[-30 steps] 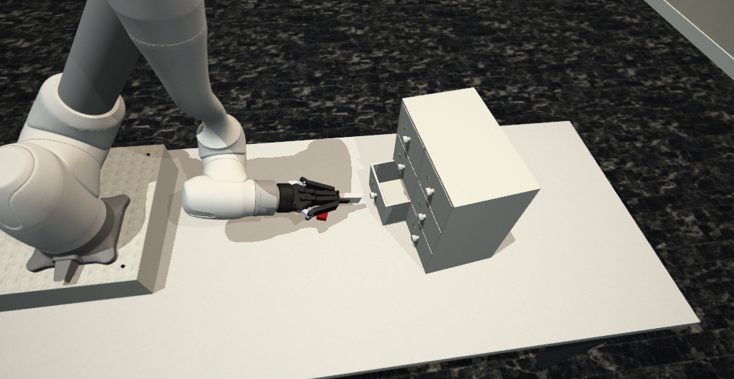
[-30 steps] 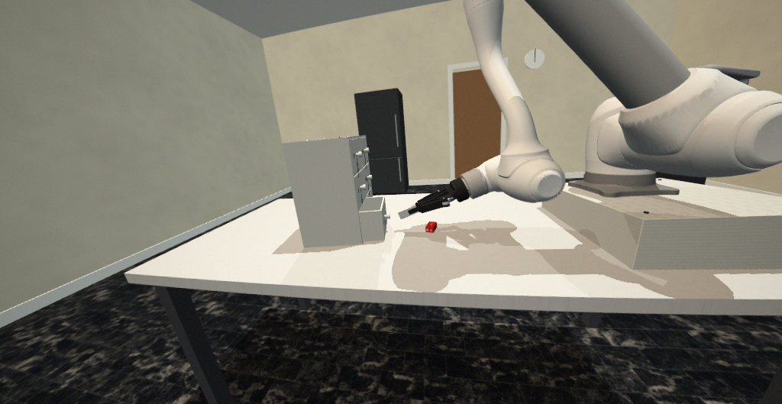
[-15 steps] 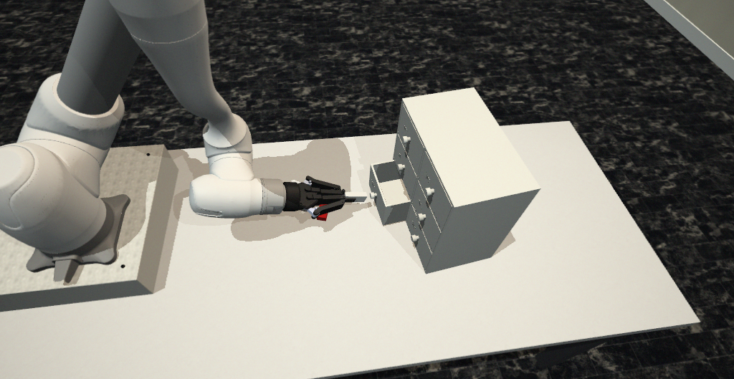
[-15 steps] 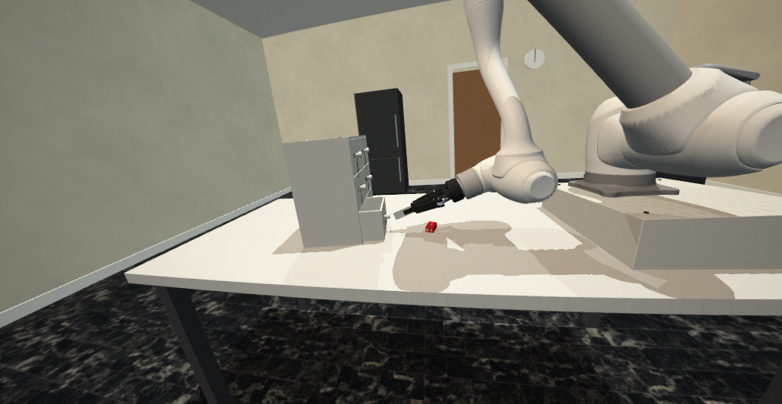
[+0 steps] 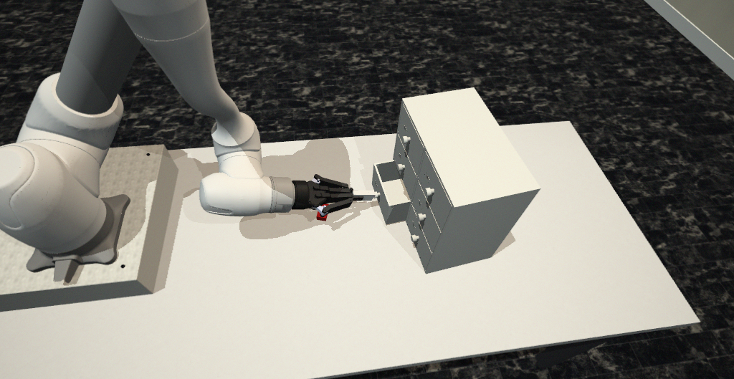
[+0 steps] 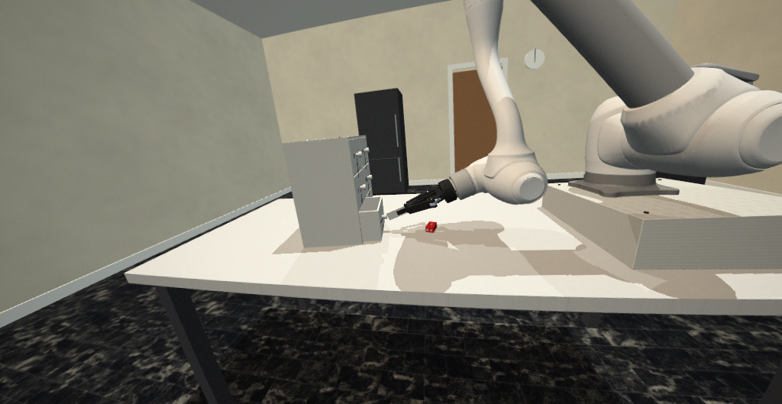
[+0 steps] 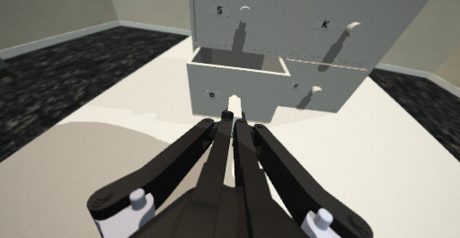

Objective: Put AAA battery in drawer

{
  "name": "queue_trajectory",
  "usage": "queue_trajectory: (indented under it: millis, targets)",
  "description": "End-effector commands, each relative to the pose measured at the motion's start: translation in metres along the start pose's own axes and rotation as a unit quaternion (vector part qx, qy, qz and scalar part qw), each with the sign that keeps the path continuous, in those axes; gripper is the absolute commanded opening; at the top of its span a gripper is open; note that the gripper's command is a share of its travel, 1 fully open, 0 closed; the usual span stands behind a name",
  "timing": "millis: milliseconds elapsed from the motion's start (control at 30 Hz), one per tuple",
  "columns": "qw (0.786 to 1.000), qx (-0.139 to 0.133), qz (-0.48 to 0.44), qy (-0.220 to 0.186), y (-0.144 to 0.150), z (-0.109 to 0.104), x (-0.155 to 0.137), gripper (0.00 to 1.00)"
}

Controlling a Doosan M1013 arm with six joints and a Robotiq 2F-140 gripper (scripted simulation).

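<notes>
AAA battery: I cannot find it in any view, so its place is unknown to me; it may lie in the open drawer, whose floor I see only in part.

The small chest (image 5: pixel 472 140) (image 6: pixel 322 193) (image 7: pixel 287 24) stands upright on the table (image 5: pixel 359 299) (image 6: pixel 246 270) (image 7: pixel 359 159). Low on its front, the drawer marked B (image 5: pixel 396 215) (image 6: pixel 371 226) (image 7: pixel 256 84) sticks out, level, leaving an opening above for something to drop in.

My gripper (image 5: pixel 365 195) (image 6: pixel 392 214) (image 7: pixel 234 106) is closed to its narrowest, with nothing between the fingers. It slants down, tips at the drawer's knob (image 5: pixel 378 195) (image 6: pixel 385 216); I cannot tell whether they touch. I judge the closed fingers serve as a blunt pusher, central so the tray slides in straight.

A red block (image 5: pixel 320 217) (image 6: pixel 431 226) rests beneath the gripper, to be left alone. Pushing too hard could shift the chest.
</notes>
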State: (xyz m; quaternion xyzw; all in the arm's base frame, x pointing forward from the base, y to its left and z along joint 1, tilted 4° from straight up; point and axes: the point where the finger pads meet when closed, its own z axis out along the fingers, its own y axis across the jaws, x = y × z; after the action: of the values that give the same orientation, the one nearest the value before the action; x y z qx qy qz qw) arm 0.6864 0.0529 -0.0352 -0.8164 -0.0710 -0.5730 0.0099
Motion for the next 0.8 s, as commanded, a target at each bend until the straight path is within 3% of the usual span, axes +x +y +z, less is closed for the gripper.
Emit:
queue_trajectory:
  millis: [0,767]
  targets:
    - [1.000,0.000,0.000,0.000,0.000,0.006,0.002,0.00]
    - [1.000,0.000,0.000,0.000,0.000,0.037,0.014,0.00]
